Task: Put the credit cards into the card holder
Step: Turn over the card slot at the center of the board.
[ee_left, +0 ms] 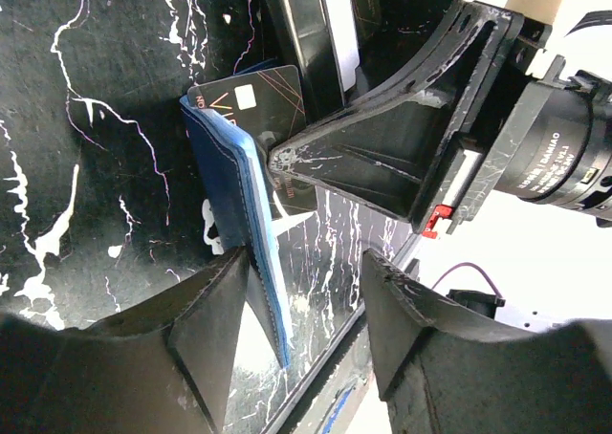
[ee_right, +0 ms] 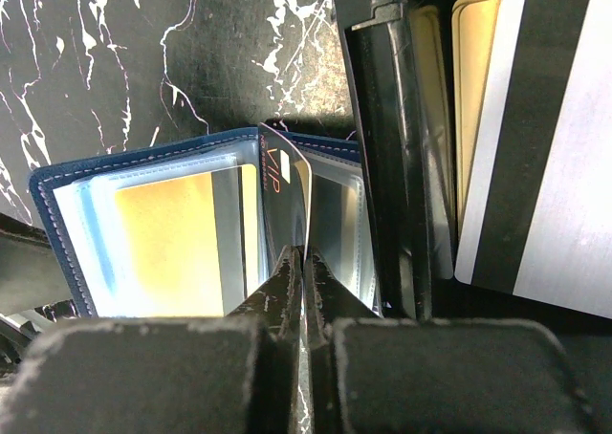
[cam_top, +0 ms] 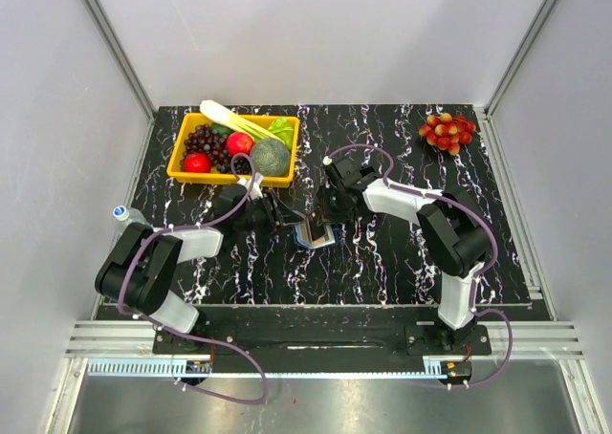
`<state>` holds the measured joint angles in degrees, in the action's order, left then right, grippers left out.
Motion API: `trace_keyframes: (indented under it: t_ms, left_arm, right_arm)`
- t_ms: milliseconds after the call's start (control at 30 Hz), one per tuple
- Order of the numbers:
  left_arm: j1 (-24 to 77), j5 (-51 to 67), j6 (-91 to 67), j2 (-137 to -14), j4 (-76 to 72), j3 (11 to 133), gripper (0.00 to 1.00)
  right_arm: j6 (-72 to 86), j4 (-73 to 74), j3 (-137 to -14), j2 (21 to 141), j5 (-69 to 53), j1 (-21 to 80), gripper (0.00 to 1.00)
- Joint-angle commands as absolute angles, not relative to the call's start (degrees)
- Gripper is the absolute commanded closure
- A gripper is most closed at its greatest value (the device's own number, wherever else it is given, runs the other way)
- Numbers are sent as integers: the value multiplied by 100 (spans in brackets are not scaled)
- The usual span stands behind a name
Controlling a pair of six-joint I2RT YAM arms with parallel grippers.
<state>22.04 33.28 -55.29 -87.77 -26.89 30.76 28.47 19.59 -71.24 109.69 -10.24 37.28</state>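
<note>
Bright, flat overhead light in the top view, faint shadows around the card holder (cam_top: 318, 233). From the right wrist its clear pockets (ee_right: 163, 243) glare yellow-white, and the foreground below it is blurred. Right of it, the left wrist view blows out white

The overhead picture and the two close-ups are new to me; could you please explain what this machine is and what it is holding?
These are two robot arms bolted to a table. The overhead view looks down on both; the other two come from a camera on each wrist. On the table lie a yellow crate of fruit and vegetables, a red fruit bunch and, in the middle, the open blue card holder. The right tool is shut on a dark card at the holder's middle. The left tool is open, the holder's edge between its jaws. A black tray beside the holder holds more cards.
</note>
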Motion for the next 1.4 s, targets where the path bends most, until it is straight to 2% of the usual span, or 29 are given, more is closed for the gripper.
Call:
trace_keyframes:
  t_ms: [0, 100, 367, 567, 633, 700, 833, 1033, 1367]
  left_arm:
    - [2171, 3428, -5335, -8692, -2830, 3278, 47]
    - [2171, 3428, -5300, -8763, -2795, 3313, 53]
    - [2188, 3340, -5002, -8930, -2242, 3603, 57]
    - [2197, 3068, -4641, -8868, -1618, 3806, 75]
    - [2197, 3050, -4606, -8868, -1556, 3823, 75]
    - [2197, 3024, -4597, -8912, -1494, 3850, 70]
    - [2241, 2822, -4500, -8938, -1231, 3955, 71]
    - [2285, 2751, -4421, -8895, -1107, 4025, 83]
    - [2285, 2935, -4421, -8763, -1361, 3894, 86]
  right_arm:
    - [2672, 2355, -7075, 11320, -791, 3788, 100]
    - [2672, 2364, -7075, 11303, -800, 3779, 100]
    - [2680, 2364, -7093, 11303, -817, 3788, 100]
    - [2672, 2364, -7110, 11312, -826, 3788, 100]
    - [2663, 2373, -7119, 11303, -844, 3779, 100]
    - [2672, 2364, -7119, 11285, -844, 3779, 100]
    - [2663, 2373, -7128, 11259, -844, 3779, 100]
    - [2663, 2382, -7128, 11268, -844, 3779, 100]
    - [2646, 2373, -7110, 11268, -844, 3779, 100]
